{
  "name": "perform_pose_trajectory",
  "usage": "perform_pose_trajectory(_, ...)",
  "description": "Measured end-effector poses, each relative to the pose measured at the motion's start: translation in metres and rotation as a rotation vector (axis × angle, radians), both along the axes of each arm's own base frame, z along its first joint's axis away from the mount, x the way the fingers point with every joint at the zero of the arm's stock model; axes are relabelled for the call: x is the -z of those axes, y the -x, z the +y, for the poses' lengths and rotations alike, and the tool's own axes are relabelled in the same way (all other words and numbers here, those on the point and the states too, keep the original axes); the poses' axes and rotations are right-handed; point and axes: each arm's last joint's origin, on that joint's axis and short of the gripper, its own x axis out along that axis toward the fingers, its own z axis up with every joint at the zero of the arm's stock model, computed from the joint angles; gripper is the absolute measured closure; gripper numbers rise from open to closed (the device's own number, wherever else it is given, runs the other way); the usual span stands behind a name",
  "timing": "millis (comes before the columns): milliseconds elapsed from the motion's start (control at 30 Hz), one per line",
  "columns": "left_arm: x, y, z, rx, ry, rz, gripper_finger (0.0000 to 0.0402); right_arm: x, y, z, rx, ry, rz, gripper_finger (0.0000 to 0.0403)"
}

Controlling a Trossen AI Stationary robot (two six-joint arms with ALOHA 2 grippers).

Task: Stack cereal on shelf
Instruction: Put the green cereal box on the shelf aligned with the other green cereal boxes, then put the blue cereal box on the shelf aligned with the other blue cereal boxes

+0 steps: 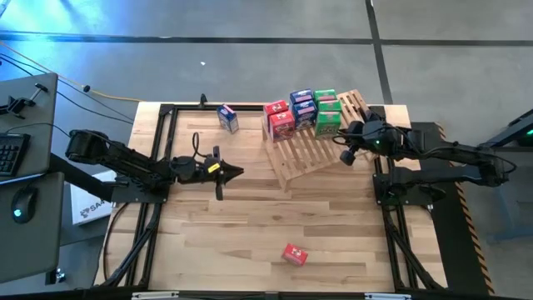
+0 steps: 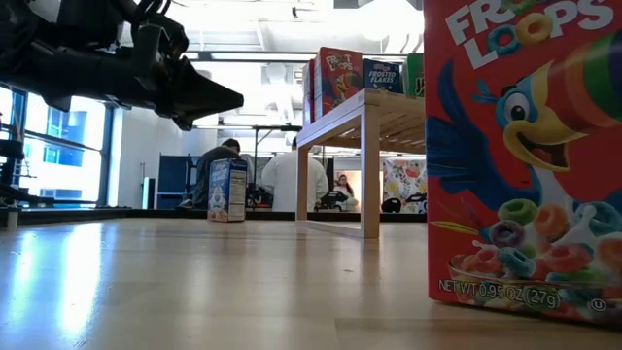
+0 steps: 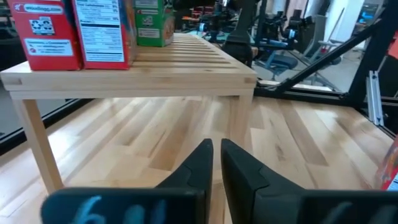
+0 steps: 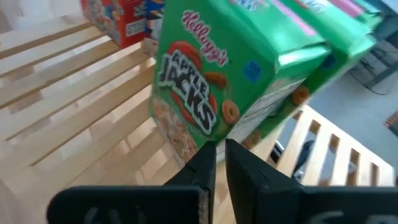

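— What did the table and the room look like?

— A pale plank table (image 1: 250, 225) with a black frame along its edges, standing on a grey floor. A desk with a keyboard (image 1: 8, 155) and a mouse (image 1: 22, 200) stood off to the left. Looking level across the table, people (image 2: 282, 175) sat in the room behind, with tall windows off to the left.

— And the cereal?

— Most boxes stood on the slatted wooden shelf (image 1: 308, 154) at the far right of the table: red ones (image 1: 280, 119), blue ones (image 1: 303, 104) and green ones (image 1: 327, 115), bunched at its far end. A blue box (image 1: 227, 118) stood alone on the table, left of the shelf. A red box (image 1: 294, 254) lay near the front edge, well apart from both arms.

— Where was the right gripper?

— The right gripper (image 1: 346, 155) hung over the right edge of the shelf, just beside the nearest green box (image 4: 211, 93). Its wrist camera showed that box tilted, right in front of the fingertips. The fingers (image 4: 198, 163) were pressed nearly together and pinched nothing.

— The left one?

— The left arm reached out low across the middle of the table, pointing at the shelf. The left gripper (image 1: 236, 172) was well short of it, fingers (image 3: 245, 165) close together, empty.
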Motion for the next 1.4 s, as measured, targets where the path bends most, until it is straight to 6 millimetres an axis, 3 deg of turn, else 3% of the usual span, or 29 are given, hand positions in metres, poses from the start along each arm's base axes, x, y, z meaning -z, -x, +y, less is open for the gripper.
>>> perform_pose_trajectory(300, 0.000, 0.000, 0.004, -0.023, 0.010, -0.001, 0.0385, -0.002, 0.005, 0.003, 0.019, 0.011, -0.007, 0.0382)
perform_pose_trajectory(567, 0.000, 0.000, 0.009, -0.055, 0.014, -0.004, 0.0391, 0.000, 0.021, 0.021, -0.058, -0.051, 0.003, 0.0394)
perform_pose_trajectory(733, 0.000, 0.001, 0.015, -0.082, 0.078, -0.015, 0.0392, 0.002, 0.021, 0.036, -0.104, -0.063, -0.025, 0.0401)
perform_pose_trajectory(933, -0.001, 0.000, 0.016, -0.075, -0.033, -0.002, 0.0392, 0.038, 0.014, 0.057, -0.201, -0.019, -0.028, 0.0402)
perform_pose_trajectory(1067, -0.010, -0.007, 0.016, -0.068, 0.026, -0.042, 0.0392, 0.059, 0.011, 0.072, -0.260, -0.023, -0.069, 0.0403)
perform_pose_trajectory(1400, -0.020, -0.017, 0.018, -0.077, 0.002, -0.021, 0.0392, 0.065, 0.019, 0.106, -0.384, -0.049, -0.166, 0.0403)
